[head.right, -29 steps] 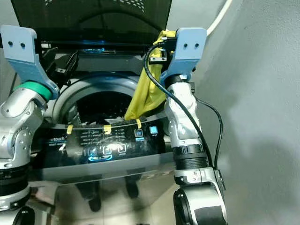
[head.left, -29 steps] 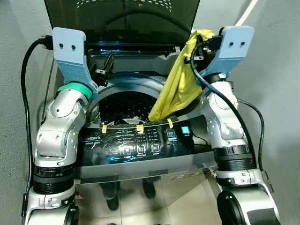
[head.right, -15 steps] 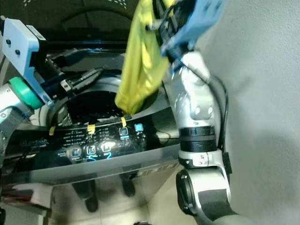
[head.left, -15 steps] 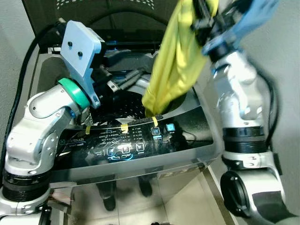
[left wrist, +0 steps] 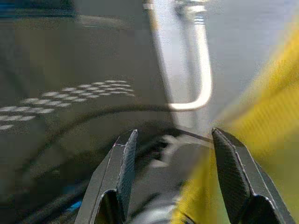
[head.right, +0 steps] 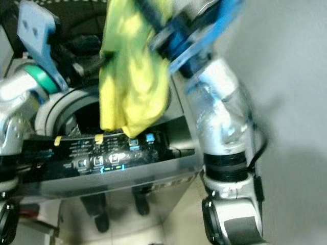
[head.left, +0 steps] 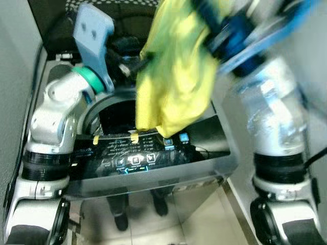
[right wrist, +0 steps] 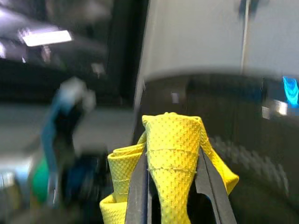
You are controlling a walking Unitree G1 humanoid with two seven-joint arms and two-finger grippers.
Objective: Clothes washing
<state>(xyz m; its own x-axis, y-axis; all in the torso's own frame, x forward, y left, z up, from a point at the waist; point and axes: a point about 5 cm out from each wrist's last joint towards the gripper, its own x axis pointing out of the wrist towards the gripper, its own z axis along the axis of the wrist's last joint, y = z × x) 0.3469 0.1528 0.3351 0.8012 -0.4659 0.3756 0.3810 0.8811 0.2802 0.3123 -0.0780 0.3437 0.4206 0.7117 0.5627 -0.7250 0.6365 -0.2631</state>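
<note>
A yellow knit garment (head.left: 173, 76) hangs in the air over the front rim of the top-loading washer's dark drum (head.left: 115, 115). My right gripper (right wrist: 170, 177) is shut on a bunched fold of it, high above the machine, and the arm is blurred. The cloth's lower end dangles just above the control panel (head.left: 135, 161). My left gripper (left wrist: 175, 156) is open with nothing between its fingers. It is held up at the back left of the drum, with the yellow garment (left wrist: 266, 140) close beside one finger.
The washer's dark lid (head.left: 127, 10) stands raised at the back. Grey walls (head.left: 15, 61) close in on both sides of the machine. A white pipe (left wrist: 201, 60) runs on the wall behind. Tiled floor (head.left: 204, 219) lies in front of the washer.
My right arm has lifted the yellow garment higher and swung it left, from the drum's right rim to over the opening. My left gripper has risen toward the cloth. The camera has shifted.
</note>
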